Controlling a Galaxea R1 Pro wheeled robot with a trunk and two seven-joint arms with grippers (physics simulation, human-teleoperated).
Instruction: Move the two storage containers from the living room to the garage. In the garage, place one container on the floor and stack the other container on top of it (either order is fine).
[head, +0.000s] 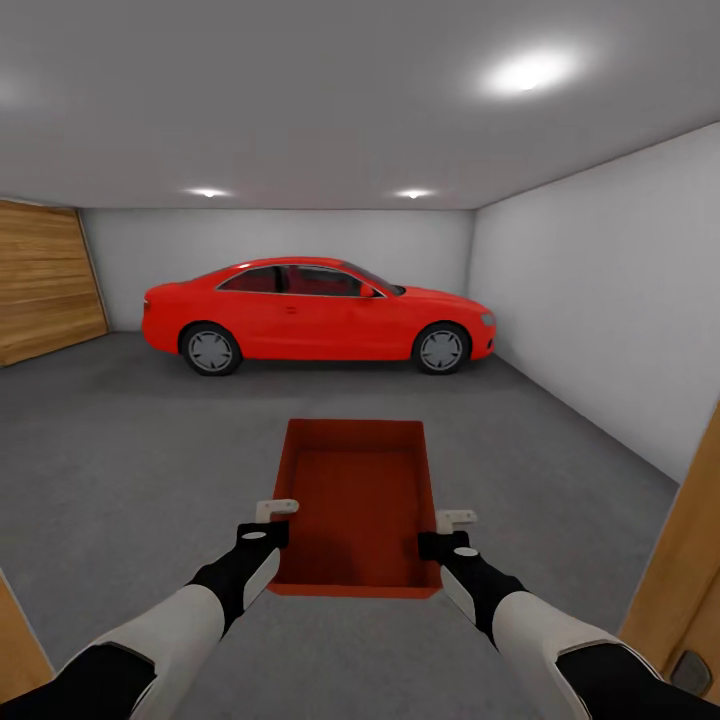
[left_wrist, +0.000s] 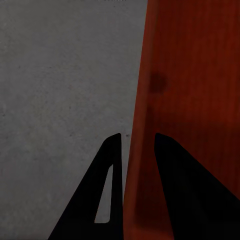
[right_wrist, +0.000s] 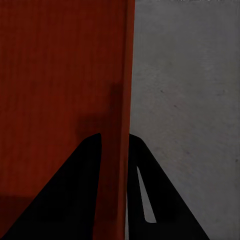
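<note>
Both claws clamp one bin between them: left claw (head: 277, 522) pinches the bin's left wall, right claw (head: 447, 530) pinches its right wall, each with one finger inside and one outside. Left wrist view: two black, wedge-shaped fingers (left_wrist: 107, 190) straddle the thin wall edge; the outer finger has a narrow slot cut through it. Right wrist view mirrors this, fingers (right_wrist: 145, 195) closed on the wall. Bin (head: 360, 500): orange-red, rectangular, open top, thin plain walls, smooth flat bottom with nothing in it; held level in front of the robot, above the floor, not resting on it. Floor (head: 120, 450): dark grey, matt, speckled like concrete. Garage walls (head: 600, 300) plain, pale grey; ceiling pale with round lights. Red car (head: 310, 315), glossy, parked side-on at the far wall, well beyond the bin. Wooden plank door (head: 45, 280) at far left, orange-brown with horizontal grain. Forearms white with black wrists.
</note>
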